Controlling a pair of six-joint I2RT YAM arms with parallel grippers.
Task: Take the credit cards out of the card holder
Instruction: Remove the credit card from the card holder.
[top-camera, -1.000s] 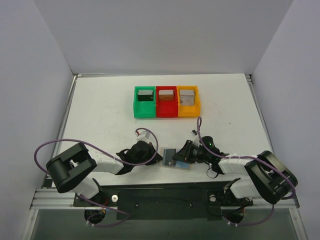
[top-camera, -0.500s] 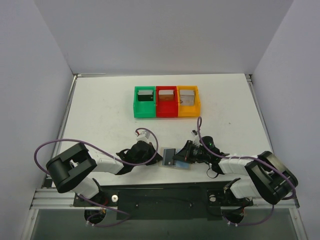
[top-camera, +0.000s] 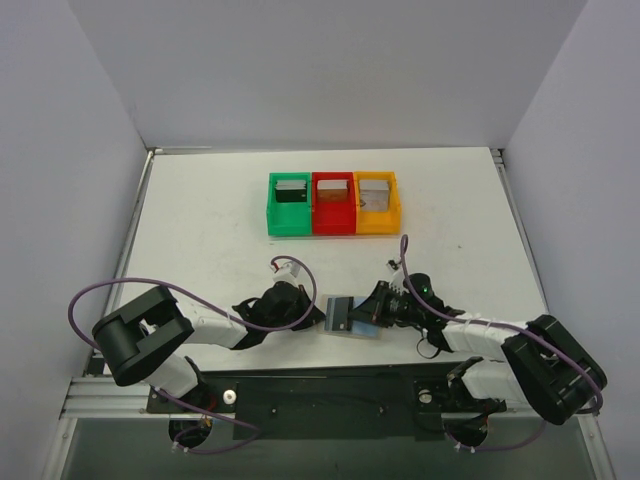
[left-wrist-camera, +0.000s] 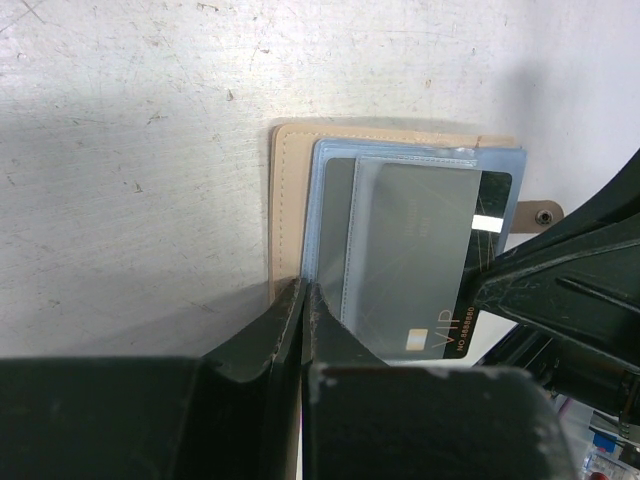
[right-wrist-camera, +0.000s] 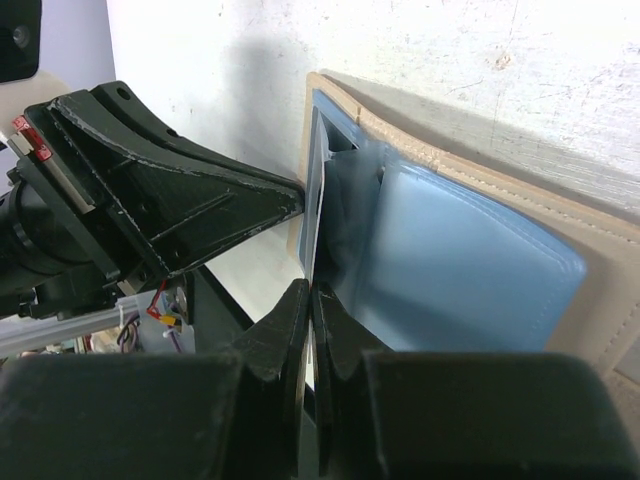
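- While the tan card holder (top-camera: 341, 317) lies near centre on the table (top-camera: 200, 230), your left gripper (left-wrist-camera: 303, 293) pinches its left border.
- Your right gripper (right-wrist-camera: 310, 295) is clamped on a dark credit card (left-wrist-camera: 445, 338).

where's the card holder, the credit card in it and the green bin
card holder (right-wrist-camera: 470, 270), right wrist view, blue pocket panel
credit card (left-wrist-camera: 442, 328), left wrist view, dark lettered corner
green bin (top-camera: 290, 226), top view, front wall

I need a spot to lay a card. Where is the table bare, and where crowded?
Bare: the strip between the bins and the card holder; also left of the green bin and right of the orange bin, up to the table edges. Crowded: at the card holder, where left gripper and right gripper meet.
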